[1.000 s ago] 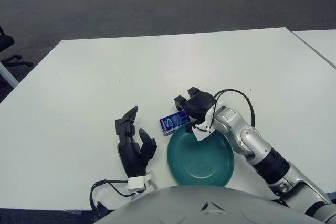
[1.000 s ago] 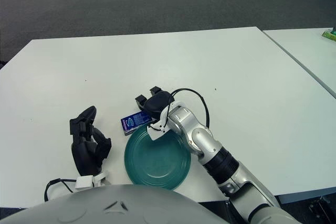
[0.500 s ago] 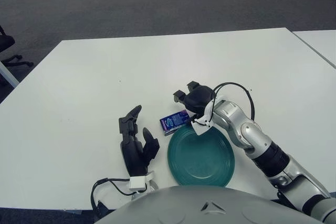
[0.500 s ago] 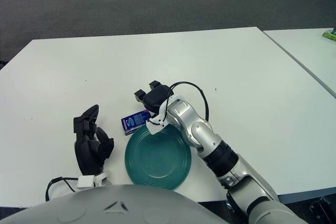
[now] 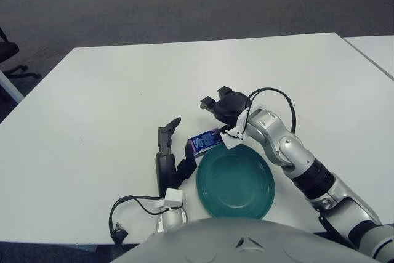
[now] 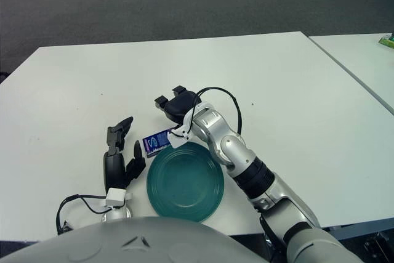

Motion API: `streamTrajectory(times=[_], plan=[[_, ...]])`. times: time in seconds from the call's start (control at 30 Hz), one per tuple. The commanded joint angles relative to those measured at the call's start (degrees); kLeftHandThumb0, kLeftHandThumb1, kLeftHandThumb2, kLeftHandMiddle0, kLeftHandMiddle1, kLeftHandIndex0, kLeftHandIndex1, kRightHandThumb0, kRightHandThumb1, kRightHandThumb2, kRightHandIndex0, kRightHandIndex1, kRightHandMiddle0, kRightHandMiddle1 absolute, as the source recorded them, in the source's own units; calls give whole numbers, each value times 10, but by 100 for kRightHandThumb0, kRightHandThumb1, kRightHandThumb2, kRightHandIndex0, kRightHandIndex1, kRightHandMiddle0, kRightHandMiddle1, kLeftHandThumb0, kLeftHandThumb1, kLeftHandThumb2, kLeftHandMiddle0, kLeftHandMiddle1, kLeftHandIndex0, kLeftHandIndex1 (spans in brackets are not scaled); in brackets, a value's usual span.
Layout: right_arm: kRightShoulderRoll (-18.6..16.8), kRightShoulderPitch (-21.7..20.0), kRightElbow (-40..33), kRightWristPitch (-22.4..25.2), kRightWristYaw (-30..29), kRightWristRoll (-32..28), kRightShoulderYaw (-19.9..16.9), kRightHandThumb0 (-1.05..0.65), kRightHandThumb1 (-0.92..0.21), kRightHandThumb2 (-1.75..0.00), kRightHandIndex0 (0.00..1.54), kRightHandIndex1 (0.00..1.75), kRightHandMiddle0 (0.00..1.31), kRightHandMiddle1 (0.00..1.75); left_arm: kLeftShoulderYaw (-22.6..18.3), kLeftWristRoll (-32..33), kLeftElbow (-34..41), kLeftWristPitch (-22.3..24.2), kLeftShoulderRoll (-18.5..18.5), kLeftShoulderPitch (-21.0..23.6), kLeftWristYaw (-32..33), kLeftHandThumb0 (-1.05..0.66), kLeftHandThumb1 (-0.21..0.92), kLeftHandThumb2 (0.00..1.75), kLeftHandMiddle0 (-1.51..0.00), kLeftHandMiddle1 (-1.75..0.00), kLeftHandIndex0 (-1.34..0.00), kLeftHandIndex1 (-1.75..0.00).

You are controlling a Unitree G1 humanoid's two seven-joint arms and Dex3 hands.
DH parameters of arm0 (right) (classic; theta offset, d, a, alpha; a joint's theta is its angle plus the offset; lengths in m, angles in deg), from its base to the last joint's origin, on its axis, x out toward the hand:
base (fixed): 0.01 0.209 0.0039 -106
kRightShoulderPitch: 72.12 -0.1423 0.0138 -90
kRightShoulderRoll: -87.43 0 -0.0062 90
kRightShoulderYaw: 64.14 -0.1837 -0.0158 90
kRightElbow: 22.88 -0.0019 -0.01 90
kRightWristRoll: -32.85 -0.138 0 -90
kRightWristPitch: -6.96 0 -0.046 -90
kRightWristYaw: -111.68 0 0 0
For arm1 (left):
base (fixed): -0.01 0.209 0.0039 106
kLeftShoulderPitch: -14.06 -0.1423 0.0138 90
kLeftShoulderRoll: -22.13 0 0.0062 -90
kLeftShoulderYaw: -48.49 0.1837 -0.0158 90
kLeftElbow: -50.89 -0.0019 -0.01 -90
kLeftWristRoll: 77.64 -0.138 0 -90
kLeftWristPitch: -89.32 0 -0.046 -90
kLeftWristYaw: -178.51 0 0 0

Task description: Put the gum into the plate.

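While the gum (image 5: 205,143) lies flat on the white bench (image 5: 111,103), its small blue pack sits just beyond the upper-left rim of the teal plate (image 5: 235,182), outside the dish and very near its edge. The right hand (image 5: 223,105) is just behind the pack, on the far side of it, with its dark fingers (image 5: 209,103) spread toward the left and holding nothing; whether it touches the pack cannot be told. Its silver forearm runs back across the plate's right side toward the lower right. A black cable loops over the wrist.

The left hand (image 5: 170,158) stands to the left of the plate, just beside the gum's near-left end. One finger (image 5: 167,131) points up and away while the others are loosely parted, gripping nothing. A black cable (image 5: 126,210) curls on the bench near its wrist. The plate holds nothing inside.
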Motion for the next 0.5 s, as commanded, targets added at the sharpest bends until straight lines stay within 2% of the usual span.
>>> streamTrajectory(times=[0.0, 0.17, 0.27, 0.33, 0.47], plan=[[-7, -14, 19, 10, -21, 2, -7, -78, -92, -42, 4, 138, 0, 60, -12, -46, 55, 50, -26, 11, -31, -75, 92, 65, -18, -41, 0, -73], [1, -26, 39, 11, -48, -13, -28, -78, -92, -42, 8, 123, 0, 57, -20, -62, 84, 87, -55, 9, -71, -75, 92, 64, -18, -30, 0, -69], [14, -29, 42, 9, -57, -31, -49, -79, -92, -45, 9, 125, 0, 57, -26, -63, 98, 109, -70, 10, -98, -77, 92, 61, -19, -27, 0, -70], [22, -17, 42, 10, -71, -44, -66, -80, -92, -46, 9, 127, 0, 56, -37, -54, 77, 122, -89, 41, -124, -78, 92, 57, -21, -26, 0, -71], [29, -1, 39, 14, -87, -58, -79, -81, -92, -46, 9, 129, 0, 55, -49, -44, 52, 137, -118, 72, -161, -78, 92, 46, -25, -26, 0, -75]])
